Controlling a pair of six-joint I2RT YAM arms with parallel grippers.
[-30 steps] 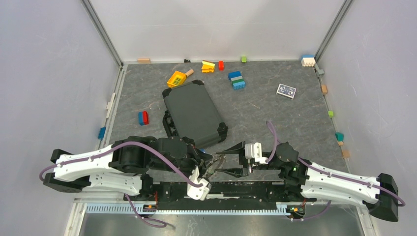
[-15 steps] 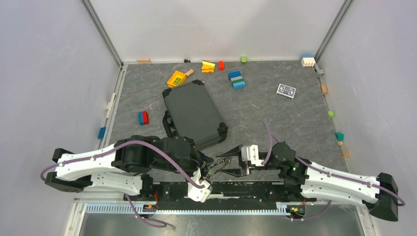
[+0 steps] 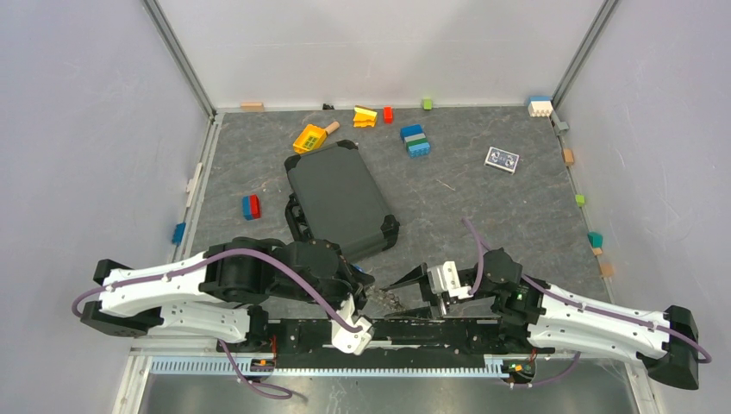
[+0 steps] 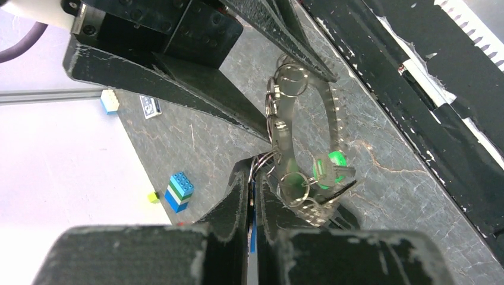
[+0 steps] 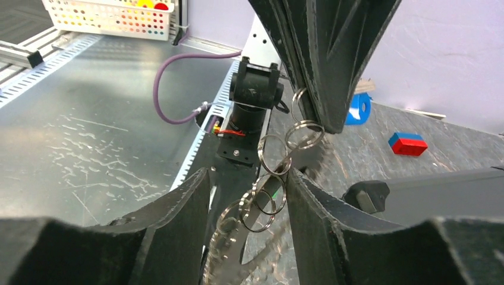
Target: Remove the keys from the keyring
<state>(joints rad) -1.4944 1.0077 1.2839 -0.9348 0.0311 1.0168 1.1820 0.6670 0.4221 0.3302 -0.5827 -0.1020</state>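
Top external view has both arms meeting well above the near edge of the grey table, just in front of the black case. On the left, the left gripper has its fingers pressed together. The left wrist view shows them pinching thin wire loops at one end of the keyring. From that pinch the ring reaches away toward the right arm. A green tag and a small bunch of keys sit just beside the closed fingers, and several split rings hang at the ring's far end. On the right, the right gripper has its fingers apart, one on each side of that far end. In the right wrist view the split rings lie in the gap between them, below the left gripper's closed tips. Whether either right finger actually touches the metal cannot be told from these views.
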